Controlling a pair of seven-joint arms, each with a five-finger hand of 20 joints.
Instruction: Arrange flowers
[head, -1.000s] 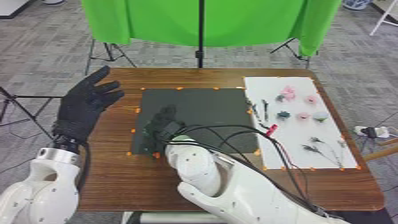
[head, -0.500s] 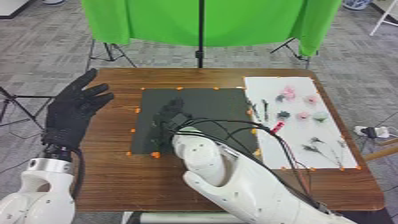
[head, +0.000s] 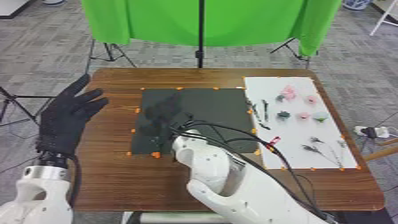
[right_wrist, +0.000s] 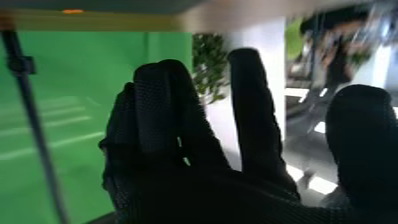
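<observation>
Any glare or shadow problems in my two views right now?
Right wrist view: the right robot hand is nearly a black silhouette, with bright glare on the floor beyond; head view: it blends into the dark mat, its outline hard to read, while the white sheet is bright enough to set off the flowers.

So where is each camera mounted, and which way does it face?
Head view: on the robot's head, facing forward and down at the brown table, dark mat and flowers; it shows both white arms, the left robot hand and right robot hand.
Right wrist view: on the right wrist, facing past the right robot hand's raised fingers towards the green backdrop.
Shared: right robot hand, green backdrop.
</observation>
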